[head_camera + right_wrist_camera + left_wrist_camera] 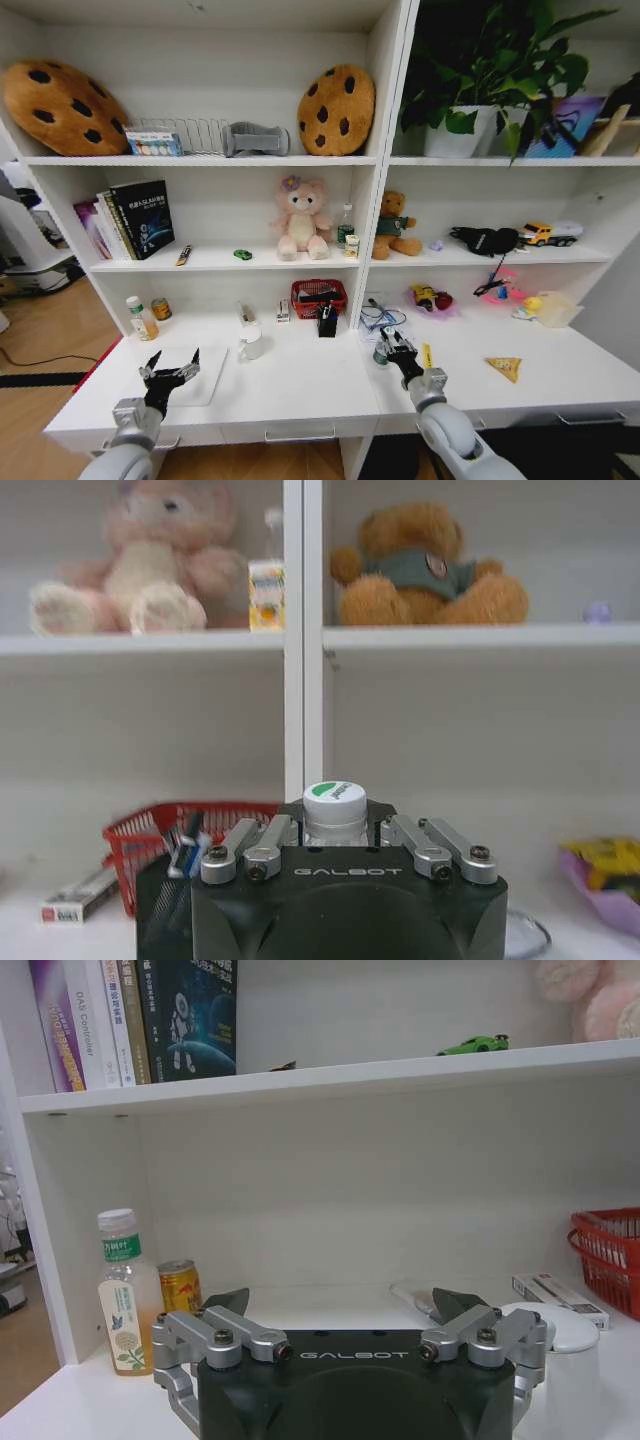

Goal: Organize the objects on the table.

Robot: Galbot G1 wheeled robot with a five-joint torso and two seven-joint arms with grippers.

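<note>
The right gripper (393,345) reaches over the white counter (300,385) just right of the shelving's central divider; its jaws are clenched around a small clear bottle with a white cap (334,801), which stands upright between them, the cap bearing a green mark; in the head view the bottle (382,352) sits at the gripper's tip, beside a coil of thin cable (375,315). The left gripper (170,372) hovers over a flat white mat (205,385) at the counter's left end, its jaws released and spread wide with nothing between them. From the left wrist view a tall bottle with a green band (124,1295) and a small yellow-red can (180,1286) stand together against the side wall; a white cup (565,1350) stands near the gripper; a red basket (318,295) sits at the back of the counter, with, in the head view, a black holder (327,320) just in front of it. On the shelf above, a tiny green toy car (243,254) lies near a pink plush toy (300,220); a yellow triangular piece (505,368) lies on the counter's right part.
</note>
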